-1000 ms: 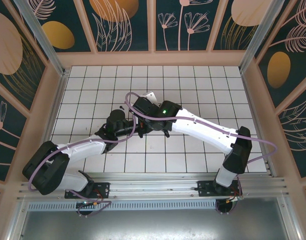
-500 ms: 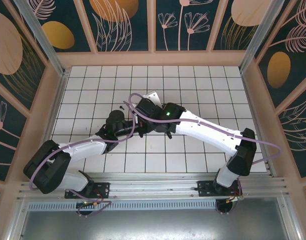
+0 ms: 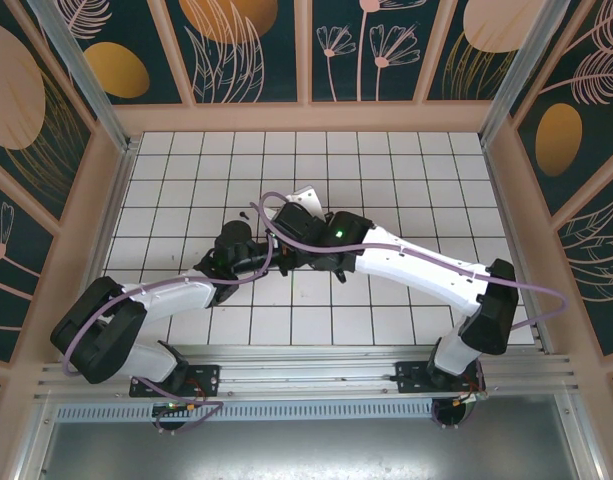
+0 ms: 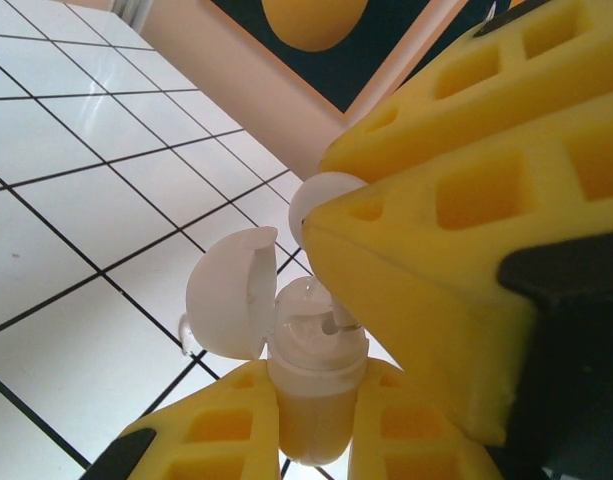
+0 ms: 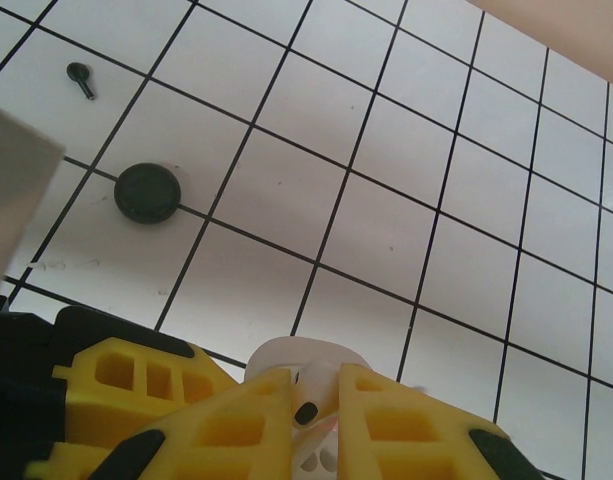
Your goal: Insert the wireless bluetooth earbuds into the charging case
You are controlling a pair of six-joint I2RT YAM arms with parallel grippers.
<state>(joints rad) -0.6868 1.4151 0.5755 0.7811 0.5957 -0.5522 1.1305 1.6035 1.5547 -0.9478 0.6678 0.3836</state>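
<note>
Left gripper (image 4: 311, 440) clamped on charging case (image 4: 316, 355), lid (image 4: 229, 305) flipped open toward 9 o'clock, so socket stays exposed. Right gripper (image 5: 314, 395) pinching white earbud (image 5: 308, 405) just over the case (lining up, I guess). Spare black earbud (image 5: 81, 78) lying on tiles (image 5: 386, 150), 10 o'clock.

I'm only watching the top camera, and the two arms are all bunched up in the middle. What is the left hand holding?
Observer: In the left wrist camera, the left hand is shut on a small white charging case, which stands upright between its yellow fingers.
Operator: Is the case open?
Observer: Yes. Its round lid is flipped open to one side.
Operator: What about the right hand?
Observer: In the right wrist camera, the right hand pinches a white earbud right next to the open case.
</note>
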